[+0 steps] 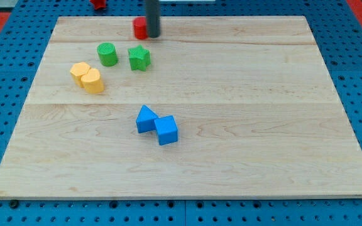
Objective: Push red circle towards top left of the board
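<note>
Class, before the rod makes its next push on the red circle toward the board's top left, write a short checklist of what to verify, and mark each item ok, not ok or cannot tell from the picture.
1. My tip sits at the view's right side of the red circle: ok.
2. Tip actually touching the red circle: cannot tell, the rod covers part of the block.
3. Path along the top edge toward the top left corner of the board free of blocks: ok.
4. Green star and green cylinder lie below the path, out of the way: ok.
5. Red circle still on the board: ok.
</note>
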Motion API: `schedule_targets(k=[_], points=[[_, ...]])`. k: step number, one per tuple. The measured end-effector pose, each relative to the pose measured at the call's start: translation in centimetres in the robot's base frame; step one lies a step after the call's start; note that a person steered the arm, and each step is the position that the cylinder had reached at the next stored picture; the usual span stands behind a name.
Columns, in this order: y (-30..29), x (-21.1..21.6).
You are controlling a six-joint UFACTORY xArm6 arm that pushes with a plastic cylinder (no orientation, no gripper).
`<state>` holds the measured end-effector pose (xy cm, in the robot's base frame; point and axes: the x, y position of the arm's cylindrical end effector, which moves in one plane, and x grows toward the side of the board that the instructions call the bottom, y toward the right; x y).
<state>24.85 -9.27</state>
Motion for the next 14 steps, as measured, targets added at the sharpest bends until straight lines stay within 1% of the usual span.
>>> schedule_targets(k=[1,2,3,4,6,7,8,9,11,13,14], points=[[-2.7,-1.9],[-0.1,-2.3],[0.0,-1.6],[2.0,-2.1],[2.8,-3.0],[2.6,-5.0],[-0.3,-5.6],[-3.9,-5.5],[-5.0,-4.2],[-5.0,-1.9],[-7.6,-1.1]])
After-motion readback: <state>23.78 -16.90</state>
